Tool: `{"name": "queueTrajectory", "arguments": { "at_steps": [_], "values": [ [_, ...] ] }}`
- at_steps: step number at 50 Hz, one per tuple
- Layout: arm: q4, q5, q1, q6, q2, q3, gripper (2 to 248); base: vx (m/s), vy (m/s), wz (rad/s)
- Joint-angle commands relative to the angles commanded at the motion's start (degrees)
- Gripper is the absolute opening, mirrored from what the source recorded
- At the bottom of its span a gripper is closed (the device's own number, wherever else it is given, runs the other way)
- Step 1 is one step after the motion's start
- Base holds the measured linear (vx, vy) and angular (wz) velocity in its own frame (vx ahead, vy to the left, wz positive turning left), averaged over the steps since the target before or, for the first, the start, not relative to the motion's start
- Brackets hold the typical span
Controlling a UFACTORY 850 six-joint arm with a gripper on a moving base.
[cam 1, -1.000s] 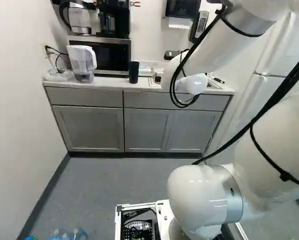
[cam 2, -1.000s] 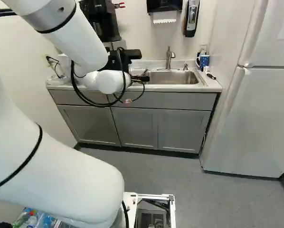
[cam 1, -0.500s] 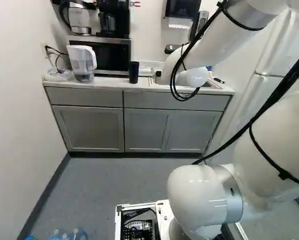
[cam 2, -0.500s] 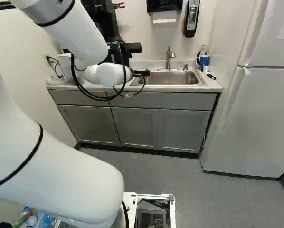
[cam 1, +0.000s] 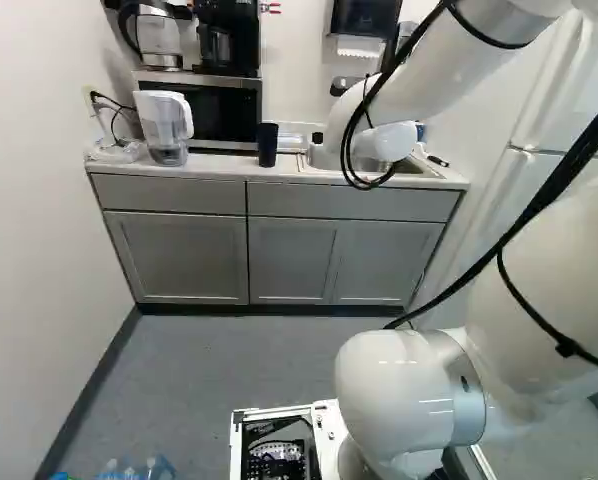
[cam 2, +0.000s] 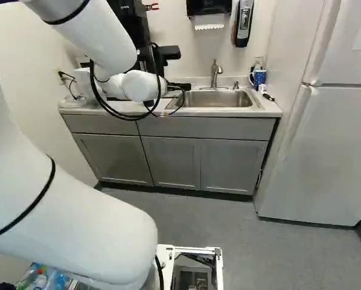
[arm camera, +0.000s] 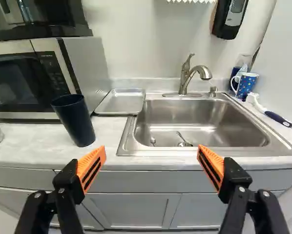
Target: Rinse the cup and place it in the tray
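Gripper (cam 2: 182,86) wide open facing the sink (arm camera: 204,118), cup (arm camera: 75,120) upright on the counter (arm camera: 38,146)

The two fingers stand far apart, their orange pads (arm camera: 91,168) facing each other with nothing held between them. Ahead of them is the steel sink, with the faucet (arm camera: 186,78) at its back edge and a metal strainer (arm camera: 184,141) in the basin.

The dark cup stands on the counter in front of the microwave (arm camera: 29,78), ahead of the gripper and off toward its microwave side. It is well apart from the fingers. The metal tray (arm camera: 121,101) lies flat between the microwave and the sink, near the cup; the cup is outside it. I cannot tell whether the tray touches the sink's rim.

On the sink's other side, a patterned blue mug (arm camera: 247,86) stands near the back corner, with a brush (arm camera: 270,112) lying near it. In the left base view, a clear pitcher (cam 1: 163,125) stands on the counter in front of the microwave.
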Motion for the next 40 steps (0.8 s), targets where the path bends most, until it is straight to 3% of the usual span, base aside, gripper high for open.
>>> {"name": "queueTrajectory", "arguments": {
  "at_steps": [40],
  "values": [
    [0.0, -3.2, 0.1, 0.0, -0.5, -5.4, 247, 0.000, 0.000, 0.000]
  ]
}}
